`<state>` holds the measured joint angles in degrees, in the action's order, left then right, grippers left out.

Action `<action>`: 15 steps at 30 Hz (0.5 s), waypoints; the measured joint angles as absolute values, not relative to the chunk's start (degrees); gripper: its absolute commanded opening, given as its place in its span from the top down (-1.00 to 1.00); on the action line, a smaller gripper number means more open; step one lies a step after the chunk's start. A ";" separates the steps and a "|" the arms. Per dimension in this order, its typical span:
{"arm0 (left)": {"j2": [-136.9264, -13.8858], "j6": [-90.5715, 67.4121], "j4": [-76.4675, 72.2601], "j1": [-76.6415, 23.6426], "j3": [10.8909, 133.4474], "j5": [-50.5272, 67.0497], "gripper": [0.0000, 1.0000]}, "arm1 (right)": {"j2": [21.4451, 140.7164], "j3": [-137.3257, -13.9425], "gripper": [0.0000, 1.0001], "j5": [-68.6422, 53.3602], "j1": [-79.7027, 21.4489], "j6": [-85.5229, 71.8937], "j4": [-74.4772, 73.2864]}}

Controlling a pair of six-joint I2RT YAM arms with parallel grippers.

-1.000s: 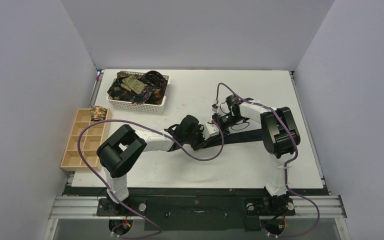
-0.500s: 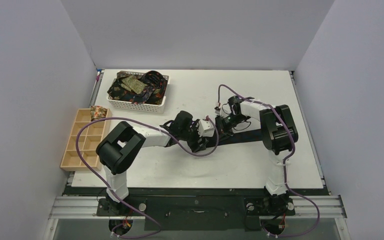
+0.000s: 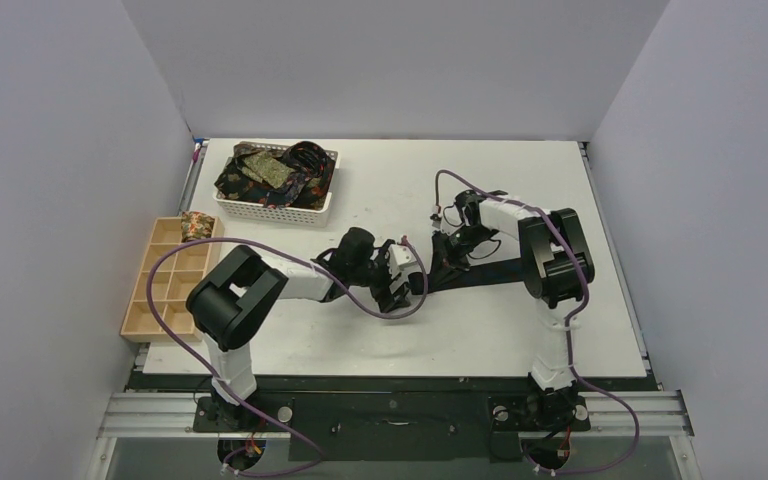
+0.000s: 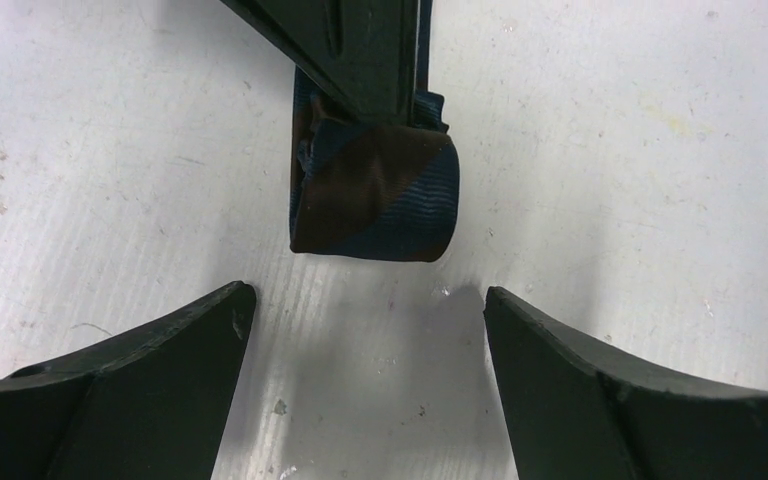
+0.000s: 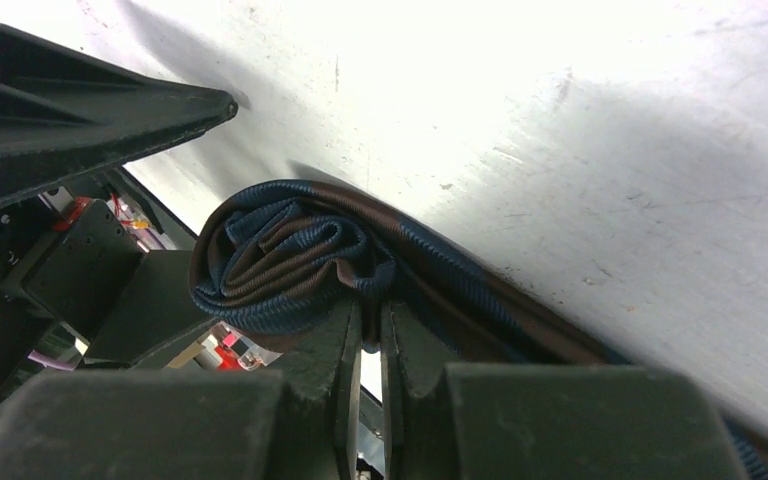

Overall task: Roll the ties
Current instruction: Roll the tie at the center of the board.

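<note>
On the white table [image 3: 520, 320] we see our right gripper [image 5: 368, 325] clenched on the partly rolled blue-and-brown tie [image 4: 380, 195] at mid-table. Our left gripper [image 4: 365, 310] gapes wide just before its rolled end, apart from it.

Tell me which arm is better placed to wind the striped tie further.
Right. The right pincer is shut on the core of the partly rolled blue-and-brown striped tie, so it can likely turn it. The left pincer stands open, short of the roll, touching nothing.

The right gripper [image 4: 360, 70] hides one side of the rolled tie [image 4: 375, 205]. From above the roll is too small to see.
</note>
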<state>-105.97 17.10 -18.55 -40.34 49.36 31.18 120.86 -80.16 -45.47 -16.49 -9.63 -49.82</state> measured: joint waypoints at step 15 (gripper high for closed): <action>-111.81 16.40 -29.93 -42.76 50.68 31.46 -0.58 | 122.15 -82.41 1.00 -42.35 -16.53 -9.63 -52.90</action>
<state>-111.81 16.40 -29.93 -42.76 50.68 31.46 122.15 -82.41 -42.35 -16.53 -9.63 -52.90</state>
